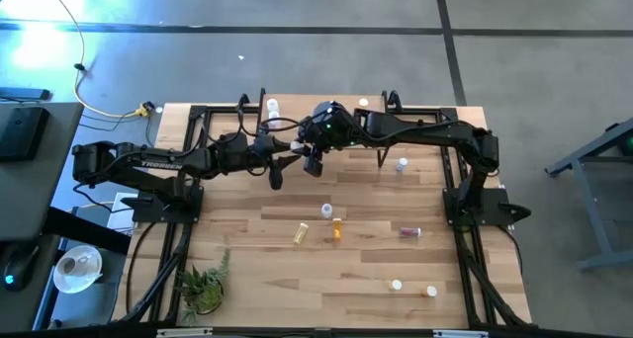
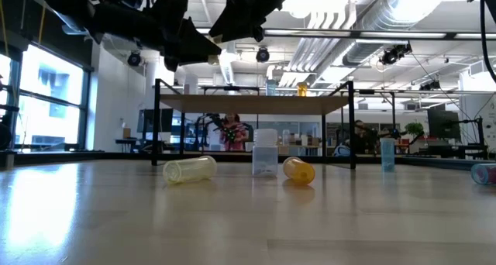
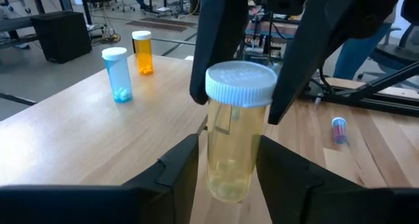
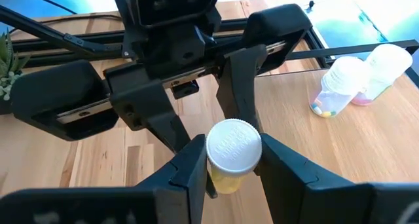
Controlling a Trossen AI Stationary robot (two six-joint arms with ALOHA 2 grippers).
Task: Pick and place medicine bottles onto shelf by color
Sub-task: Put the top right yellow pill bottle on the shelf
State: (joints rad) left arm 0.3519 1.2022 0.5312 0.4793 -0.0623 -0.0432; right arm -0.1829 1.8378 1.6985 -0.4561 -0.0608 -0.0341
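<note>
Handover above tabletop (image 1: 297, 279): yellow bottle (image 3: 234, 135) gripped at cap by right fingers (image 4: 196, 160); left fingers (image 3: 177, 171) flanking body, slightly parted.

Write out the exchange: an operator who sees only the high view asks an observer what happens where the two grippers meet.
Operator: What is between them?
Observer: A pale yellow bottle, upright, white cap on top.
Operator: Who has it?
Observer: The right gripper is shut on the cap; the left gripper flanks the body, with a gap on one side.
Operator: Is it resting on anything?
Observer: No. In the low view both grippers hang above the level of the shelf.
</note>
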